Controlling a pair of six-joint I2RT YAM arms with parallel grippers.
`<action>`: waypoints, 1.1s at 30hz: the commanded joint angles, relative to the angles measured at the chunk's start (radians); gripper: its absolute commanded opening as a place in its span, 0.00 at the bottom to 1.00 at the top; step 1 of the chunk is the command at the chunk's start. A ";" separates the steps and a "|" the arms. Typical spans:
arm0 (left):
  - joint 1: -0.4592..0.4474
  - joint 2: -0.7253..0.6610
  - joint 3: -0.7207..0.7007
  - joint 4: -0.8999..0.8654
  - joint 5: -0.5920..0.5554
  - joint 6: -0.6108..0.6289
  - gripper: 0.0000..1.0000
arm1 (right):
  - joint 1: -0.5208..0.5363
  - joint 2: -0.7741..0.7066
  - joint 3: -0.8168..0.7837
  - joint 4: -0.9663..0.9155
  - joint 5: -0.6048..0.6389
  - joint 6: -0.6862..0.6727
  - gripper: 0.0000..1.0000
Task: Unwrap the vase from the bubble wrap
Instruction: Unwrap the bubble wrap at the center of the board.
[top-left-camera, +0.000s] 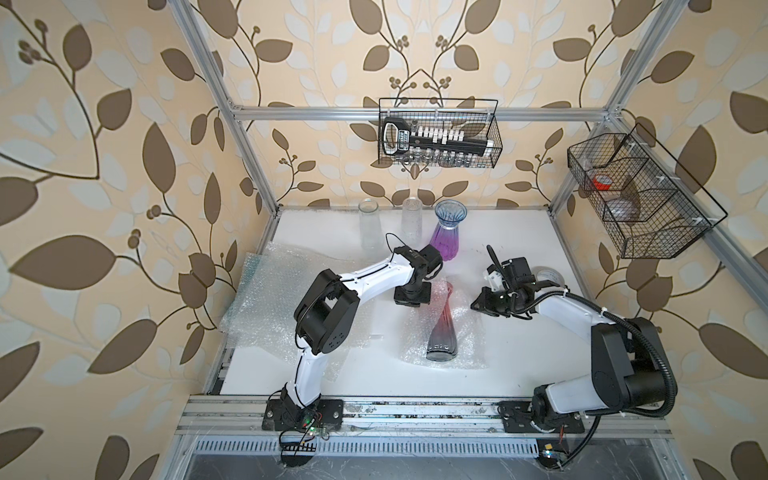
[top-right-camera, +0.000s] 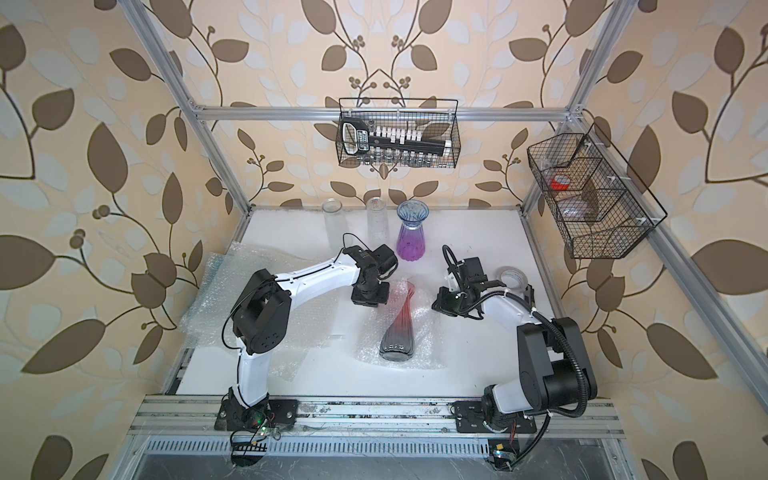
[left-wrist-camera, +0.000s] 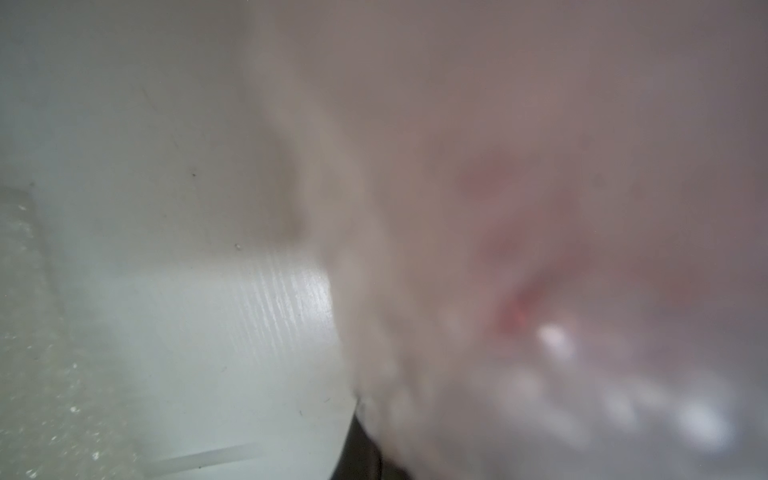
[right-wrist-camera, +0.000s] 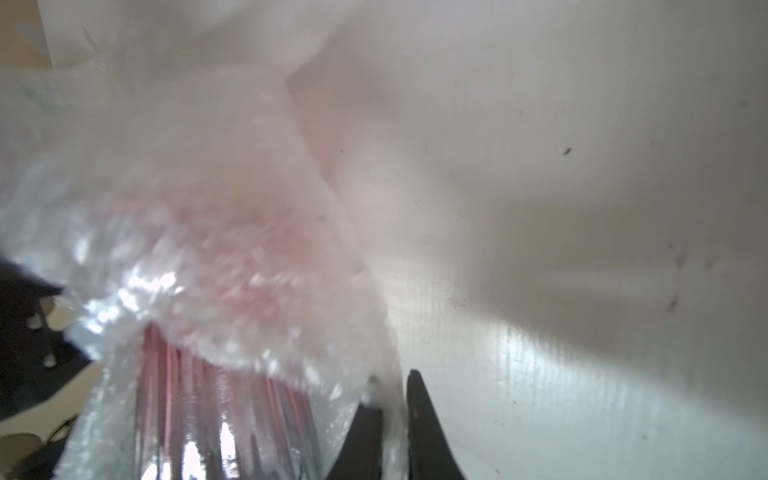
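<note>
A ribbed vase (top-left-camera: 442, 328), red at the neck and grey at the base, lies on its side on a crumpled sheet of bubble wrap (top-left-camera: 471, 332) mid-table in both top views. My left gripper (top-left-camera: 410, 300) is down beside the vase's neck, where the wrap stands up. In the left wrist view the blurred bubble wrap (left-wrist-camera: 540, 249) rises from a dark finger (left-wrist-camera: 361, 453) and fills the right part of the picture. My right gripper (right-wrist-camera: 392, 382) is on the vase's other side (top-left-camera: 478, 305), slightly open around a strip of the wrap. Part of the vase (right-wrist-camera: 216, 407) shows bare below it.
Two clear glass vases (top-left-camera: 368, 224) (top-left-camera: 411, 222) and a purple vase (top-left-camera: 446, 237) stand at the back. Loose bubble wrap sheets (top-left-camera: 270, 291) cover the left side. A tape roll (top-left-camera: 546, 275) lies behind my right arm. Wire baskets (top-left-camera: 438, 133) (top-left-camera: 640, 199) hang on the frame.
</note>
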 joint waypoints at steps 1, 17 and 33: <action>0.014 -0.095 0.012 -0.077 -0.060 0.043 0.09 | -0.007 -0.041 0.030 -0.037 0.042 -0.003 0.33; -0.185 -0.090 0.244 -0.248 -0.070 0.089 0.99 | 0.129 -0.180 0.107 -0.202 0.135 0.011 0.56; -0.204 0.030 0.226 -0.182 -0.074 0.055 0.71 | 0.129 -0.253 0.018 -0.173 0.115 0.070 0.84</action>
